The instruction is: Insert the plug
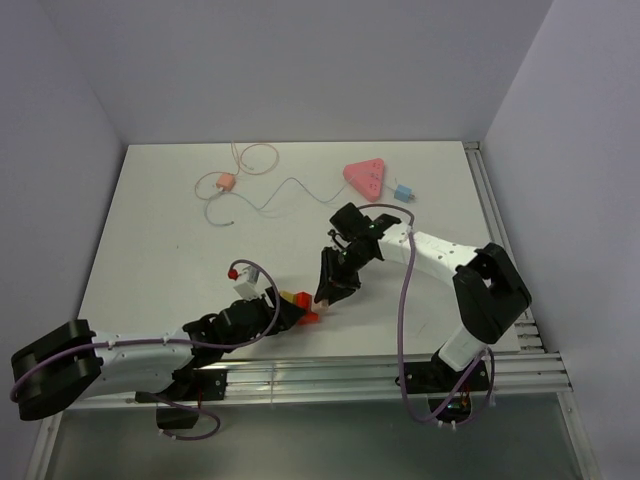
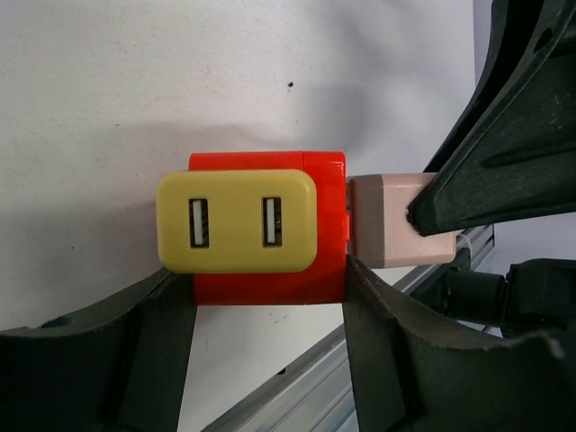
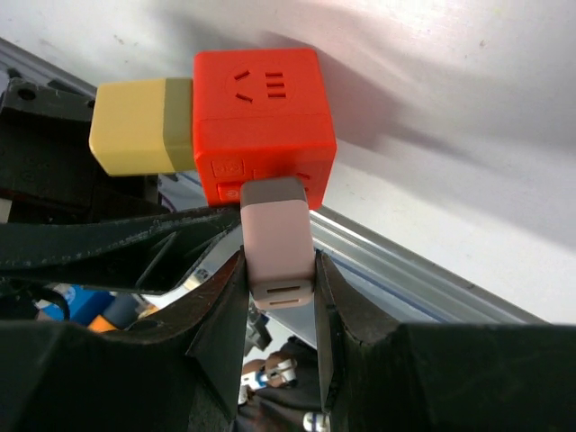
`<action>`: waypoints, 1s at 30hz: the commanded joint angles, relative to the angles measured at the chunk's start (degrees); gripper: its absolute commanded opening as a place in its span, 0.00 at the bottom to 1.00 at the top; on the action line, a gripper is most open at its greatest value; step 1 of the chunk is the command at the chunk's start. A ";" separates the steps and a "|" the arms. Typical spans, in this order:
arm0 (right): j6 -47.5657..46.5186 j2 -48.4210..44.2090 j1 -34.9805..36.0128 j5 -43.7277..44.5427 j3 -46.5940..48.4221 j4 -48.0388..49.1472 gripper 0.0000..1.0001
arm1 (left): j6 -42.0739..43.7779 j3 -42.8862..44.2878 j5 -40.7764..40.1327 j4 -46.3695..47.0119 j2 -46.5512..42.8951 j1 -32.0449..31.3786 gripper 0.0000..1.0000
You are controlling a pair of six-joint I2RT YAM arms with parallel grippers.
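Above the front edge of the tabletop (image 1: 180,220), the left gripper (image 1: 287,311) held the red block (image 3: 261,99) and the right gripper (image 3: 279,270) pinched the pale plug (image 2: 387,220) against it, needing 1 straight push.

White arms (image 1: 436,252), black joints (image 1: 490,297), purple cables (image 1: 403,305)

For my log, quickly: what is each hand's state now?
Left hand: closed on the orange-red socket cube.
Right hand: closed on the pale pink adapter.
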 commanded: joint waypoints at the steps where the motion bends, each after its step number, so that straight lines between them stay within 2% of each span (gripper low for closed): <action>1: -3.73 4.20 1.91 4.60 2.66 0.20 0.00 | 0.84 0.93 6.19 -3.93 4.30 -0.59 0.00; 4: -4.88 6.84 2.09 4.87 3.89 -0.24 0.00 | -0.38 -0.21 6.28 -2.16 4.57 -0.59 0.00; 8: -3.04 8.16 3.14 6.89 4.25 0.98 0.00 | -0.47 0.76 5.13 -4.97 5.01 -0.59 0.00; 11: -0.14 9.56 4.54 8.38 3.10 5.28 0.00 | -1.00 -0.73 5.92 -1.74 5.18 -0.67 0.00; 15: 3.63 16.23 7.08 6.79 2.13 12.75 0.00 | -0.56 -0.82 6.45 -0.15 7.46 -0.67 0.00; 18: 4.61 18.61 9.46 9.43 3.89 13.64 0.00 | -1.00 -1.62 6.89 1.09 7.73 -0.67 0.00; 20: 4.79 19.06 10.61 8.74 3.89 14.61 0.00 | -1.00 -1.62 6.98 0.83 7.29 -0.76 0.00; 23: 2.07 15.74 9.30 13.02 4.15 14.26 0.01 | -0.04 -0.31 5.93 -3.11 4.14 -0.85 0.00; 25: -0.13 12.75 8.51 15.40 4.77 12.42 0.18 | 0.75 0.75 4.53 -9.24 2.20 -0.85 0.00; 26: -0.66 9.25 7.63 17.15 5.03 11.98 0.46 | 0.76 1.63 3.04 -11.80 -0.07 -0.94 0.00; 28: -1.63 5.46 6.40 18.22 5.82 10.40 0.66 | 0.93 3.64 0.93 -19.51 -2.19 -0.94 0.00; 30: -2.77 0.18 3.85 20.06 6.44 8.30 0.72 | 1.89 5.49 -2.77 -24.64 -4.48 -0.94 0.00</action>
